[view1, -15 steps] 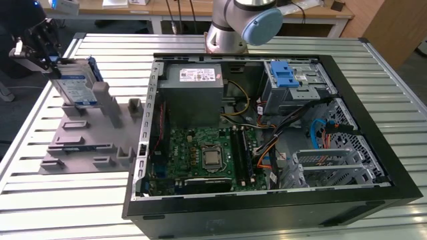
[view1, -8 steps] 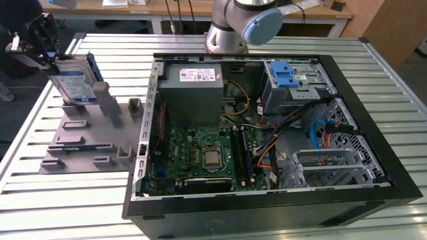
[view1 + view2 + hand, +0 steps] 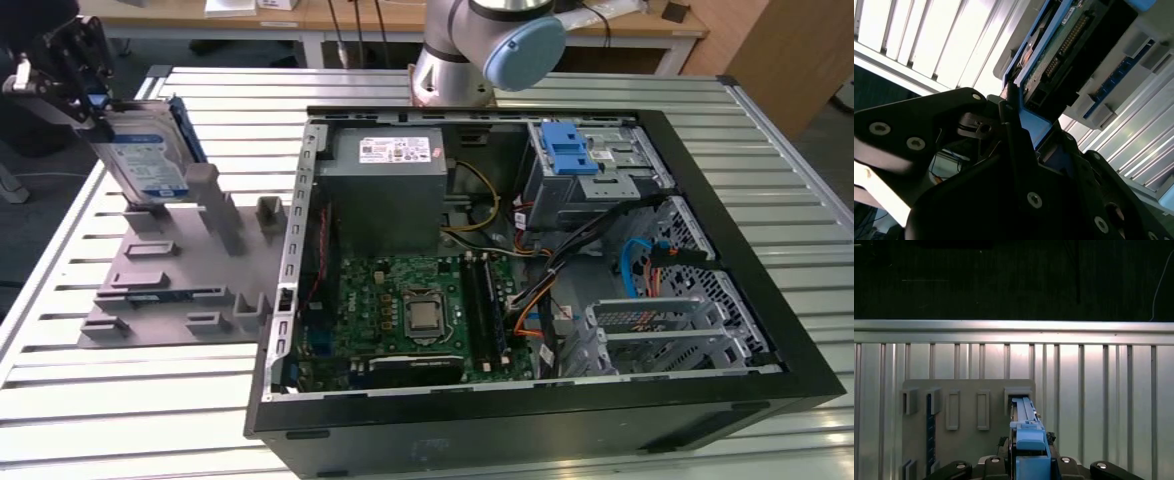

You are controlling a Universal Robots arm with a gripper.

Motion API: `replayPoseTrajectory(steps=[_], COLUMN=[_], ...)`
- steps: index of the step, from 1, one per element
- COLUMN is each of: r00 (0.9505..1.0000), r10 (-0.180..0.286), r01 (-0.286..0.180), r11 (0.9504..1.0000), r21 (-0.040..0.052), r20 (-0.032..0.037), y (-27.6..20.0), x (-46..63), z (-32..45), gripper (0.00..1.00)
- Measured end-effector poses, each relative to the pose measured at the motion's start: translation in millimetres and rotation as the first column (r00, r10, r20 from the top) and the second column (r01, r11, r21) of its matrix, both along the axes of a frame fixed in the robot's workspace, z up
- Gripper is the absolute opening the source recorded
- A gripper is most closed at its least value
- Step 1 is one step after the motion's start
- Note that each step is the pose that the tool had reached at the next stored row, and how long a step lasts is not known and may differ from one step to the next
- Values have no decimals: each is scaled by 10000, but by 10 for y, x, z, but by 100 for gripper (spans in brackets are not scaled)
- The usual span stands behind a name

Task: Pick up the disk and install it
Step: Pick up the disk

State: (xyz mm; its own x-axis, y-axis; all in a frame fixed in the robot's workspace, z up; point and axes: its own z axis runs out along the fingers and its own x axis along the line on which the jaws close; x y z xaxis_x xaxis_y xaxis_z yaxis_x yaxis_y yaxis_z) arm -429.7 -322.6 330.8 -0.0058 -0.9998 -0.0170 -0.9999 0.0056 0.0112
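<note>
Upper left of the exterior view: the pincer (image 3: 96, 105) is clamped on the top edge of the disk (image 3: 144, 160). It holds the disk upright over the grey rack (image 3: 174, 290) on the counter (image 3: 120, 400), probably to clear the slot squarely.

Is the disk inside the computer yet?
No, it's out. The gripper holds the disk on its edge at the grey rack, on the exterior view's left of the open computer case.
</note>
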Motion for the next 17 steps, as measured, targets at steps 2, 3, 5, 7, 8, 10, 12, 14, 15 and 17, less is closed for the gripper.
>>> replayPoseTrajectory(steps=[2, 3, 5, 7, 8, 10, 12, 14, 15, 17], r00=[10000, 10000, 10000, 10000, 10000, 10000, 10000, 10000, 10000, 10000], r10=[0, 0, 0, -1, 0, 0, 0, 0, 0, 0], r01=[0, 0, 0, 1, 0, 0, 0, 0, 0, 0], r11=[10000, 10000, 10000, 10000, 10000, 10000, 10000, 10000, 10000, 10000], r21=[0, 1, 1, 1, 1, 2, 2, 2, 2, 2], r20=[-1, 0, -1, -1, -1, -1, -1, 0, 0, 0], y=[0, 0, 0, 0, 0, 0, 0, 0, 0, 0], x=[0, 0, 0, 0, 0, 0, 0, 0, 0, 0], z=[29, 42, 67, 91, 101, 122, 141, 155, 164, 183], gripper=[37, 37, 37, 37, 37, 37, 37, 37, 37, 37])
